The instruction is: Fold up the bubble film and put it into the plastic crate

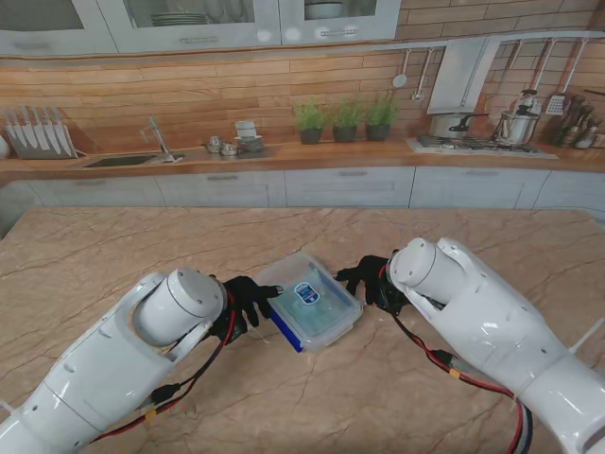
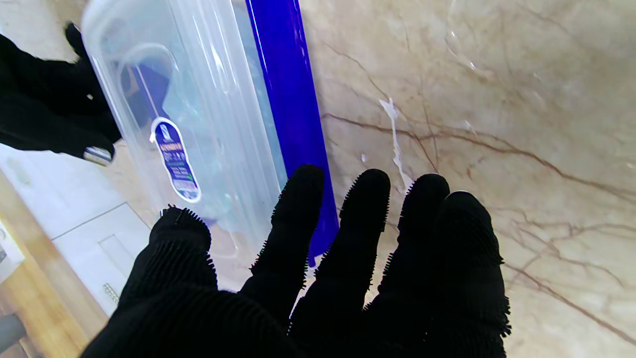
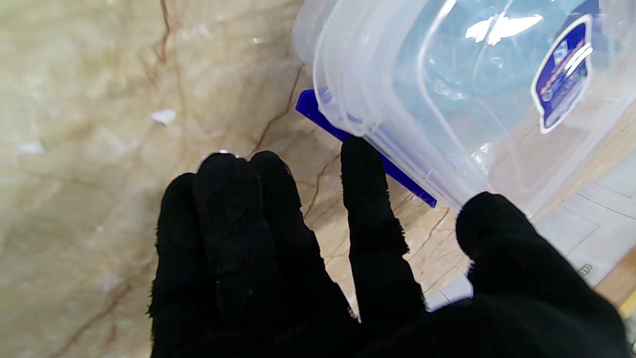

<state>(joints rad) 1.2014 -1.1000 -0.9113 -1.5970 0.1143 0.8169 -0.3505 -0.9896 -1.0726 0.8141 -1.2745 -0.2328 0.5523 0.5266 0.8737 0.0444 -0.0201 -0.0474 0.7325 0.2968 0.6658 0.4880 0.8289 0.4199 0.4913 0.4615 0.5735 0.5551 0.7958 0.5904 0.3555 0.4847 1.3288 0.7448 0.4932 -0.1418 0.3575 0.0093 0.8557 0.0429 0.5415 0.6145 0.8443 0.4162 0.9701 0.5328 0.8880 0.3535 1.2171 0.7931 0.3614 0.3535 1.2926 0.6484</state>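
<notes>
One clear rectangular plastic crate with a blue oval label sits at the middle of the beige marble counter, and its blue clip-on handle runs along the side nearest me, at about 7 o'clock of the crate. Pale bluish, crinkled stuff shows through the clear plastic; I judge this to be the bubble film, already folded and inside, though whether a lid covers it cannot be told. The step in hand looks like the close of the placing. The left robot hand is at 9 o'clock of the crate, its black-gloved fingers spread and holding nothing, tips just beside the blue handle. The right robot hand is at 3 o'clock, likewise open and empty, one fingertip near or touching the crate's edge. The next move probably calls for bringing both in closer to the crate's sides. Count: one crate, one film, two hands.
</notes>
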